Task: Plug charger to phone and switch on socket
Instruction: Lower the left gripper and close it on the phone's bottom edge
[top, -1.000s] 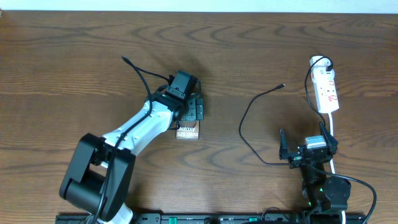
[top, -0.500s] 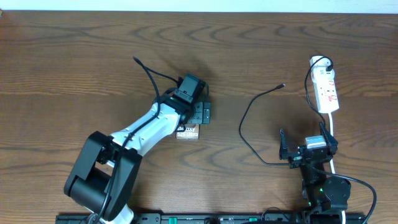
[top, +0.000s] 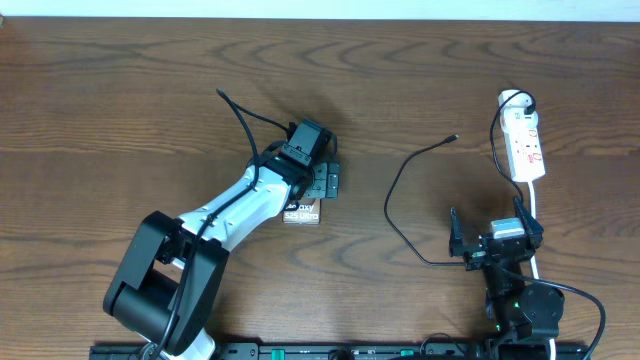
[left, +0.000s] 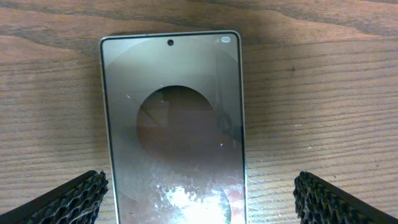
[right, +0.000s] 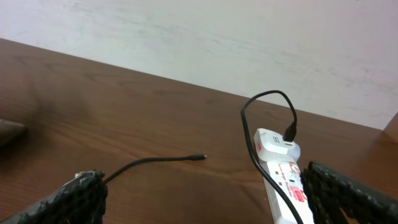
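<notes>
Dark grey phone (left: 174, 124) lies flat on the wooden table (top: 100, 100), screen up, directly below the left hand (top: 322, 182). Its lettered end pokes out behind that hand in overhead. Left hand fingers (left: 68, 199) are spread wide, one each side of the phone, clear of its edges, nothing gripped. Right hand (top: 490, 232) is also spread and empty, well apart from the phone. Charger (top: 400, 190) loops in front of the right hand, its tip (right: 202, 157) free on the table ahead and slightly left. Its black plug (right: 290, 132) sits in the far end of the socket (top: 525, 145), which lies ahead-right of the right hand, white cord (top: 533, 205) running back past it. Switch position: cannot tell.
</notes>
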